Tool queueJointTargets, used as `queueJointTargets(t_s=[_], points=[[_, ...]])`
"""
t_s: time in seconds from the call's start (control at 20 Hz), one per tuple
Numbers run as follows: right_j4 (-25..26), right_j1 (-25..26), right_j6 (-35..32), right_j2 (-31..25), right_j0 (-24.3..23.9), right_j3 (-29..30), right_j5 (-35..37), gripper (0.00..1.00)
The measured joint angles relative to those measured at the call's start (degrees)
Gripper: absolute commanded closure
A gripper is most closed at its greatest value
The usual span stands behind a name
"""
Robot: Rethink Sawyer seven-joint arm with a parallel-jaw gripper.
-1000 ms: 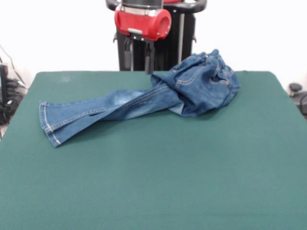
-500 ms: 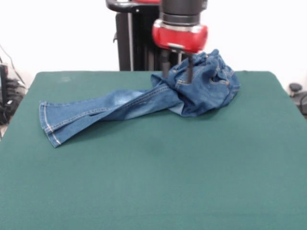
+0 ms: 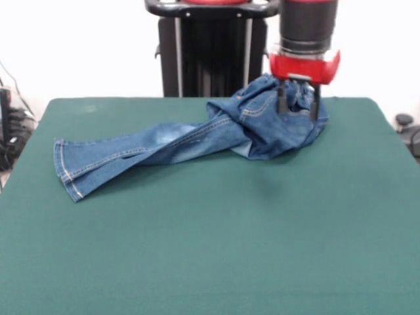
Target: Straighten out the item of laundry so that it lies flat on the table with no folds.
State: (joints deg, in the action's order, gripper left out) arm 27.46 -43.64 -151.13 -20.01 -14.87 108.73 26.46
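The item of laundry (image 3: 197,138) is a small pair of blue denim jeans on the dark green table (image 3: 210,249). Its legs stretch out together toward the left, ending in hems near the left edge. The waist end is bunched into a raised heap at the back right, with orange-tan stitching showing. My gripper (image 3: 298,111) hangs over that heap from a red and black wrist. Its two dark fingers (image 3: 282,103) stand apart, open, in front of the bunched denim, with nothing between them. Whether the tips touch the cloth I cannot tell.
The black pedestal (image 3: 210,52) stands behind the table's far edge. Cables and dark equipment (image 3: 10,125) sit off the table's left side, and a small dark object (image 3: 407,128) off its right side.
The gripper has swept from in front of the pedestal to the right, ending over the bunched waist end. The jeans have not moved.
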Motion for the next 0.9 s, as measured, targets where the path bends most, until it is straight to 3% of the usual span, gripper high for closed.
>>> queueJointTargets(t_s=[0.55,0.75,0.85,0.9], points=[[-1.76,11.97,-0.22,10.69,16.48,-3.84,-10.19,0.00],[-5.45,17.68,-0.27,16.42,23.51,-6.06,-14.28,0.00],[-6.40,17.68,-0.27,17.62,24.66,-6.37,-14.40,0.00],[-9.29,18.16,-0.27,20.69,27.89,-6.94,-14.54,0.00]])
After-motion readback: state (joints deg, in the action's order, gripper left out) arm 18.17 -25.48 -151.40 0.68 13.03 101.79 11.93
